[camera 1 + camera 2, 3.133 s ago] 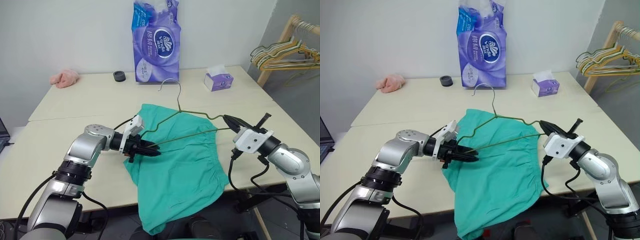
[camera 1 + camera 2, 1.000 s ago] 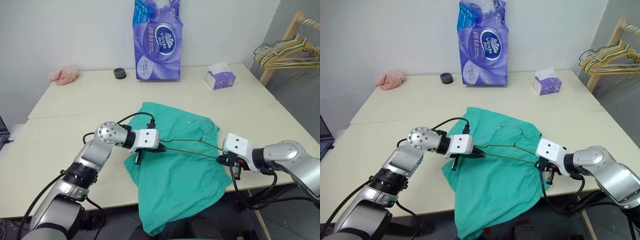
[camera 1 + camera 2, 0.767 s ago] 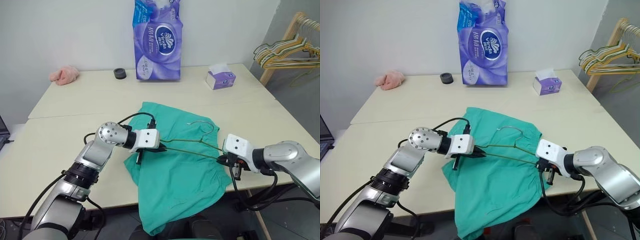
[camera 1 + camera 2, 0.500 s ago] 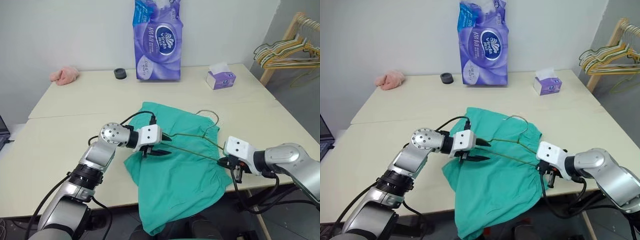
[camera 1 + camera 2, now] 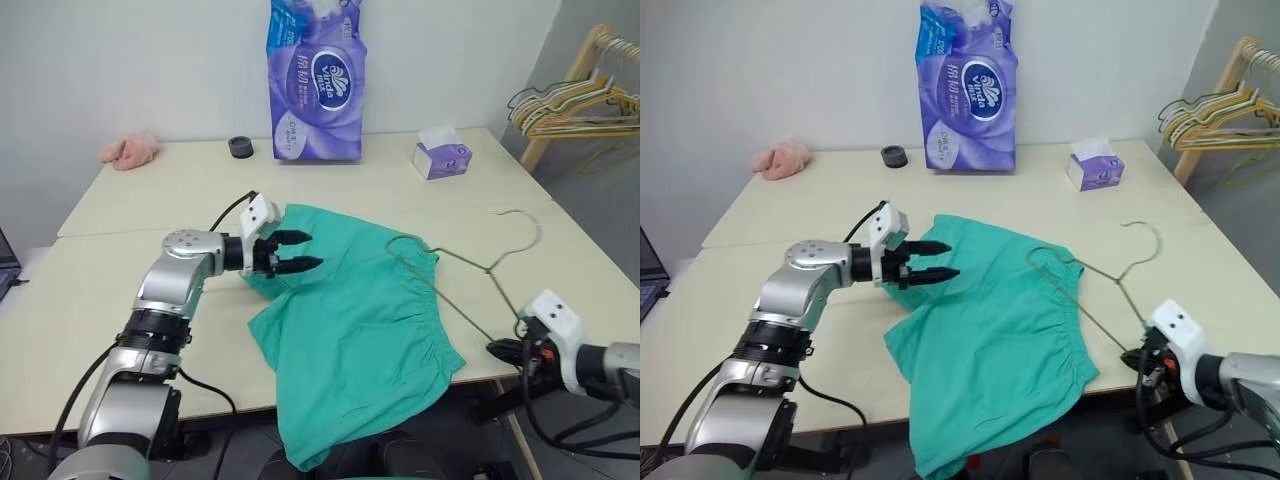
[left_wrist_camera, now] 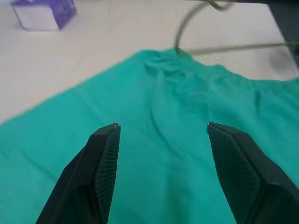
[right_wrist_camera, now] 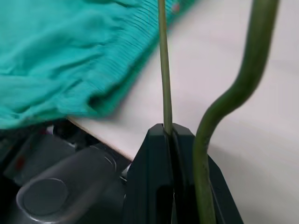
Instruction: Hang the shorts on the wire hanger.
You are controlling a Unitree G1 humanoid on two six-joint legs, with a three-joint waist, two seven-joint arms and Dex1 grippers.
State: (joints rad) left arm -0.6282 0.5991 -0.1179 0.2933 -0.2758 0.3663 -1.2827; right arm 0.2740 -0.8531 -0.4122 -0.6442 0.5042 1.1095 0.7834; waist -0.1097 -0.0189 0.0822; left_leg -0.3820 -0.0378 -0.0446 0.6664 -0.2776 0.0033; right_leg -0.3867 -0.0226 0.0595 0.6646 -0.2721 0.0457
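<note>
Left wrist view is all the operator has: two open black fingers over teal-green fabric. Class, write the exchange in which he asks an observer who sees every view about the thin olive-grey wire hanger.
Operator: Who holds the thin olive-grey wire hanger?
Observer: The right gripper, shut on its lower wire at the table's near edge.
Operator: Is it inside the teal-green fabric shorts?
Observer: One corner reaches the gathered waistband; its hook is held above bare table.
Operator: Where is my left gripper?
Observer: Over the shorts' far left corner, holding nothing.
</note>
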